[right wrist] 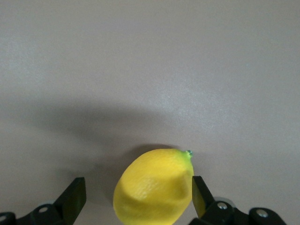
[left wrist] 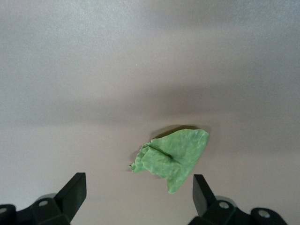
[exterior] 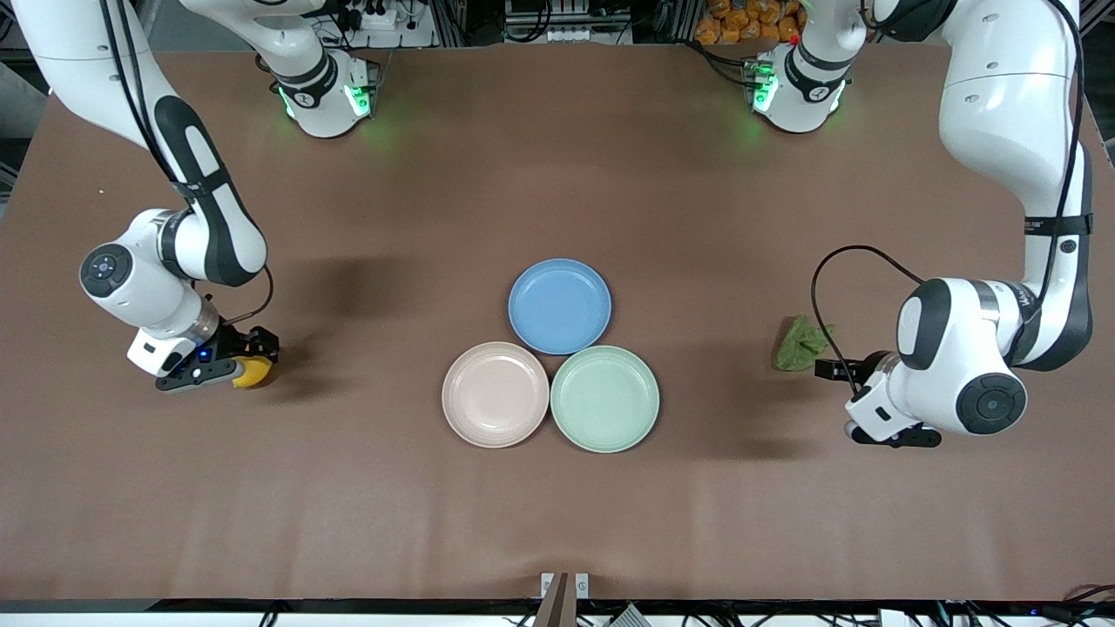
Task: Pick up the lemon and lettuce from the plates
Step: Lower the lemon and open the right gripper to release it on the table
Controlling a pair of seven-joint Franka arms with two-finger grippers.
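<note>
Plates (exterior: 495, 394) all sit bare mid-table. Lemon (right wrist: 154, 186) lies between the right gripper's (right wrist: 138, 199) spread fingers near that arm's table edge, released. Lettuce (left wrist: 171, 157) lies on the table under the left gripper (left wrist: 139, 197), parted and empty; task appears done.

No readable text in any view.
Small dark lettering on the left arm (exterior: 1037, 225) is too tiny to read.

Two glossy white Franka arms (exterior: 1002, 96) with black joint bands and round dark end caps, black cables looping along them, green lights glowing at both bases (exterior: 327, 96), and black two-finger grippers (exterior: 836, 370) with small silver screws.
</note>
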